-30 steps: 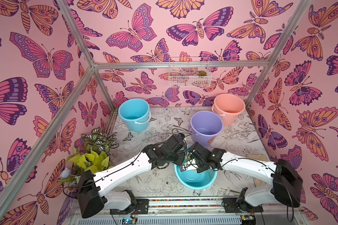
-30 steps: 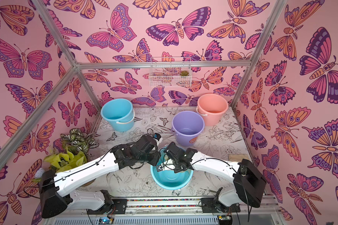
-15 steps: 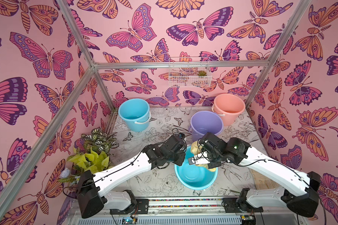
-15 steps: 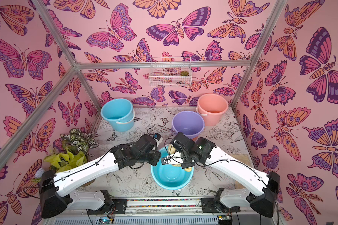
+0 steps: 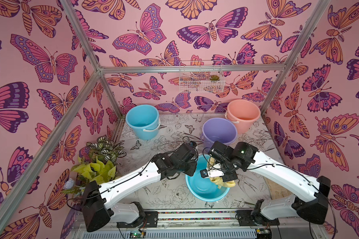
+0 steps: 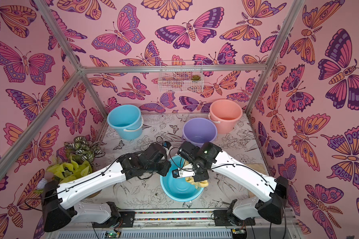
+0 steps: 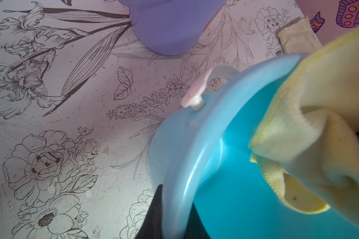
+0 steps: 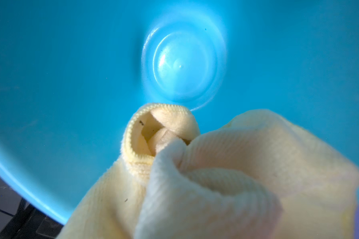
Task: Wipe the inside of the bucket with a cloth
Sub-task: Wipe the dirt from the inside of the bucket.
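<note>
- The right gripper point(image 5: 217, 176) hung over the front blue bucket point(image 5: 202, 191), pinched tight on the cloth point(image 5: 224, 183). Its fingertips were buried in the folds in every view.
- The cloth drooped in a bunch at that bucket's right rim. In the right wrist view it point(image 8: 216, 175) filled the lower part, with the bucket's floor point(image 8: 180, 66) behind. Whether it touched the wall, I could not tell.
- The left gripper point(image 7: 174, 222) was clamped on the front bucket's rim, a dark finger on each side. Only stubs of the fingers showed, cut off at the frame edge. In both top views the wrist covered them.
- The purple bucket point(image 5: 219, 131) stood upright behind both wrists, just beside the pink bucket point(image 5: 244, 113) and apart from the cloth. The right arm hid part of its near wall. The left wrist view caught only a blurred, cropped part point(image 7: 168, 27).
- The back blue bucket point(image 5: 142, 118) stood well apart at the back left.
- The mat point(image 7: 296, 41) showed one corner in the left wrist view. In a top view it lay mostly under the right arm.
</note>
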`<state>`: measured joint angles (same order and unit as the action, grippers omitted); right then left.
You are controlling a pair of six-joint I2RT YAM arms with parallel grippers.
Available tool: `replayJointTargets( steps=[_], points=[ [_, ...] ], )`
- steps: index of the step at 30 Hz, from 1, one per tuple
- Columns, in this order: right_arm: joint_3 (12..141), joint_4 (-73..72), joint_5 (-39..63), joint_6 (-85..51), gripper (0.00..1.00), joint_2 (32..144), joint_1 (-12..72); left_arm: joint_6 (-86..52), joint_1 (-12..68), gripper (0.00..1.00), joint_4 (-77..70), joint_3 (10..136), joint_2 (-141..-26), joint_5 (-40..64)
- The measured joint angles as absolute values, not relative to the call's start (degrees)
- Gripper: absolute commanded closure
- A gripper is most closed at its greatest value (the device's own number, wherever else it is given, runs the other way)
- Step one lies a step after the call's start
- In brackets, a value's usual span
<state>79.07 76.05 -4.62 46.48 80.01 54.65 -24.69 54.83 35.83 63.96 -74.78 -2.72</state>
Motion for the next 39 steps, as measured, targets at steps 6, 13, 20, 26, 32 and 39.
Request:
replayJointTargets(
  steps=[6, 13, 20, 26, 32, 39],
  points=[
    [77.17, 72.84, -3.53, 46.50, 1.00, 84.03, 54.96, -24.91, 54.83, 1.00, 35.83, 63.96, -74.78, -2.55],
    [67.53, 63.40, -2.24, 47.00, 1.00, 84.79, 54.96, -24.93, 54.83, 1.00, 35.83, 63.96, -74.78, -2.57],
    [58.67, 50.87, -0.60, 47.88, 1.00, 86.72, 54.96, -25.10, 54.83, 1.00, 35.79, 63.94, -74.78, -2.57],
    [55.16, 43.53, 1.37, 47.81, 1.00, 88.95, 54.85, -25.34, 54.83, 1.00, 36.10, 63.48, -73.76, -2.59],
    [55.16, 42.41, 2.76, 47.07, 1.00, 87.77, 54.54, -25.54, 54.83, 1.00, 36.56, 63.13, -72.97, -3.03],
    [55.88, 45.60, 3.90, 45.50, 1.00, 76.79, 54.30, -25.80, 55.13, 1.00, 35.97, 63.05, -72.75, -3.44]
  ],
)
